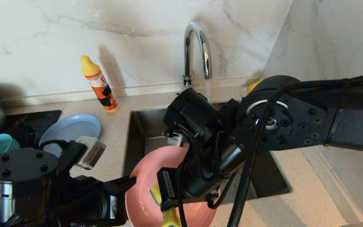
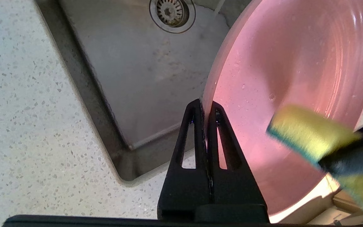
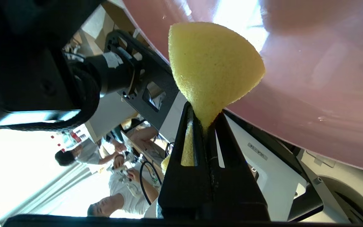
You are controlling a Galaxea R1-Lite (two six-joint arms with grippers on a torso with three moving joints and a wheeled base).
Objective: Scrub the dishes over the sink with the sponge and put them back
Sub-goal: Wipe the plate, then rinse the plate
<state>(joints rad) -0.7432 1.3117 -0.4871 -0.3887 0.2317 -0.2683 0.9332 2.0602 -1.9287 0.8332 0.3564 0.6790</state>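
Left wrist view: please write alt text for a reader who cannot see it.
The left end effector is shut on the rim of a salmon-pink plastic plate, held tilted over a brushed-steel sink with a round strainer drain. A yellow sponge with a green scouring layer sits against the plate's inner face.

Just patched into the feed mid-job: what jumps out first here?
The salmon-pink plate stands out, held tilted over the sink, its rim pinched by the left pincer. The right pincer squeezes the yellow sponge against the plate's face. Behind, the tap is running.
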